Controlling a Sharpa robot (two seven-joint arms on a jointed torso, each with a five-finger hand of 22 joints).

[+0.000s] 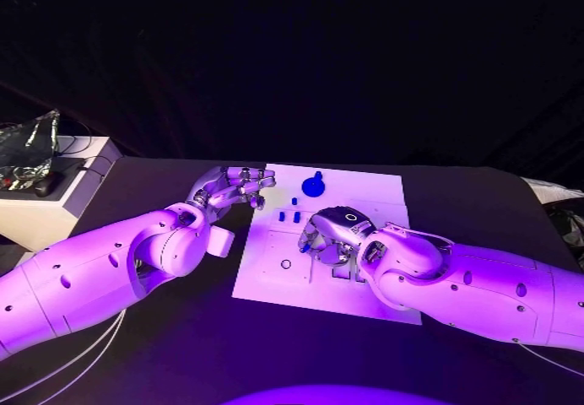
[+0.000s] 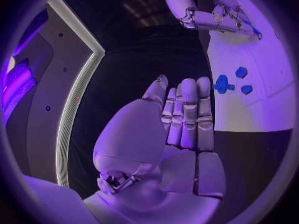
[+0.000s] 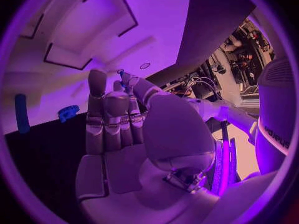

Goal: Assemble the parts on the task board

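The white task board (image 1: 365, 194) lies in the middle of the black table. A round blue part (image 1: 314, 186) sits near its far edge, with small blue parts (image 1: 289, 217) closer in; they also show in the left wrist view as blue parts (image 2: 221, 83). My right hand (image 1: 335, 232) hovers palm down over the board's middle. In the right wrist view it pinches a small blue part (image 3: 120, 72) between thumb and a finger above the board (image 3: 93, 30). My left hand (image 1: 231, 187) floats at the board's far left edge, holding nothing; its fingers (image 2: 187, 114) lie side by side.
A white cabinet (image 1: 55, 207) with cables and a shiny bag (image 1: 30, 143) stands at the table's left. The board has outlined recesses (image 3: 87, 40) and a small ring hole (image 1: 286, 264).
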